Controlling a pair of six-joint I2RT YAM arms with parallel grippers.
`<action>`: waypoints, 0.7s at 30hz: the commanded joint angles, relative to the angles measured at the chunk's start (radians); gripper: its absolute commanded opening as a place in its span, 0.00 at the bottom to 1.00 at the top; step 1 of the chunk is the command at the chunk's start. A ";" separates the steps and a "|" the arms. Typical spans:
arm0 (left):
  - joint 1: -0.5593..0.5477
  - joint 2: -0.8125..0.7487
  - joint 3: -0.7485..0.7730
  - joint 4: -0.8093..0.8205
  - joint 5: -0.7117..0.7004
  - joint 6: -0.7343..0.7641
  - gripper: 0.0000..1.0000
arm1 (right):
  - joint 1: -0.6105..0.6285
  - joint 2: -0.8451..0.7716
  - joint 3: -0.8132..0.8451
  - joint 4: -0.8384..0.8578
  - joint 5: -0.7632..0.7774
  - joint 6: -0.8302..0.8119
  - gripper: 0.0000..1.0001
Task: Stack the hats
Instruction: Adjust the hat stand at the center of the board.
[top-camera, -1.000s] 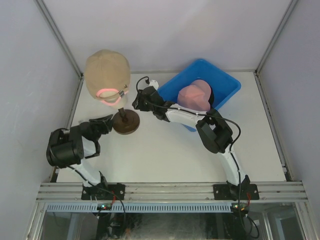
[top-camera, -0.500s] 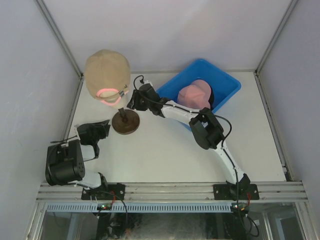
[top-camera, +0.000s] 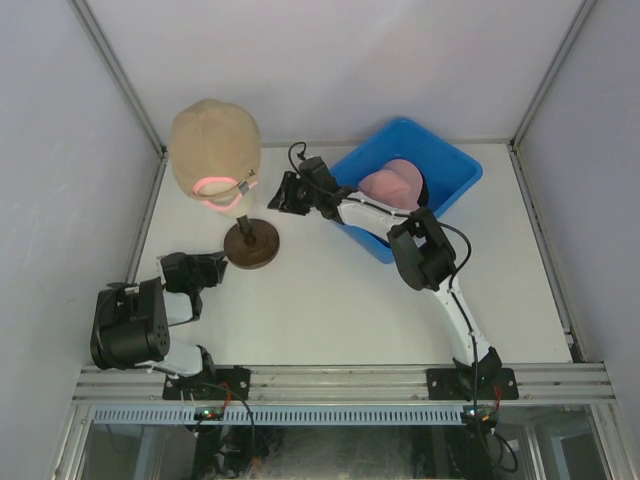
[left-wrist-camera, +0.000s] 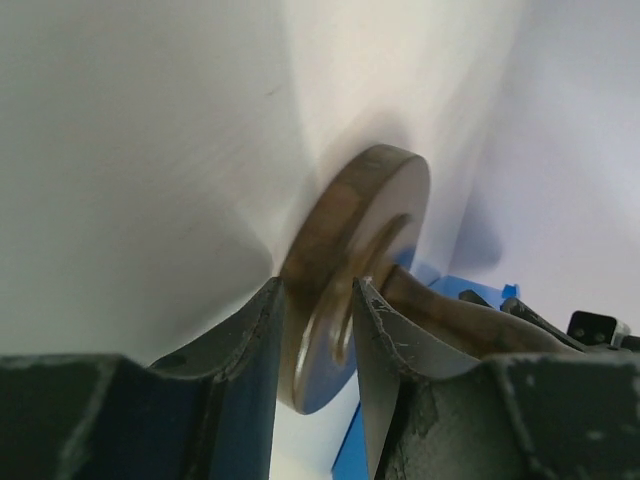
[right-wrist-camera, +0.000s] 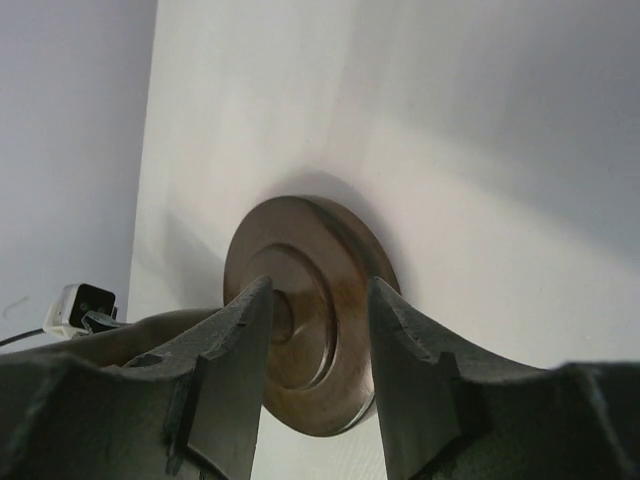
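Left end effector (top-camera: 212, 268) and right end effector (top-camera: 282, 193) are hovering narrowly open and empty with brown base (top-camera: 252, 245) just ahead of each, tan hat (top-camera: 213, 138) sitting beyond the left one, pink hat (top-camera: 388, 183) lying in blue bin (top-camera: 455, 165) behind the right one

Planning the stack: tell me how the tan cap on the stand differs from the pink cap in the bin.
The tan cap is beige; the pink cap is rose. The tan cap sits raised above the stand's brown base; the pink cap lies in the blue bin. The tan cap shows whole; the right arm crosses the pink cap's edge. Both are soft, rounded caps.
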 joint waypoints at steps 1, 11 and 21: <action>-0.010 0.051 -0.011 0.017 -0.024 0.032 0.38 | 0.021 -0.025 0.023 -0.061 0.012 -0.023 0.42; -0.021 0.135 0.052 0.056 -0.013 0.009 0.38 | 0.067 0.100 0.225 -0.218 0.083 -0.094 0.43; -0.027 0.166 0.149 -0.018 -0.011 0.017 0.38 | 0.083 0.179 0.306 -0.330 0.106 -0.124 0.43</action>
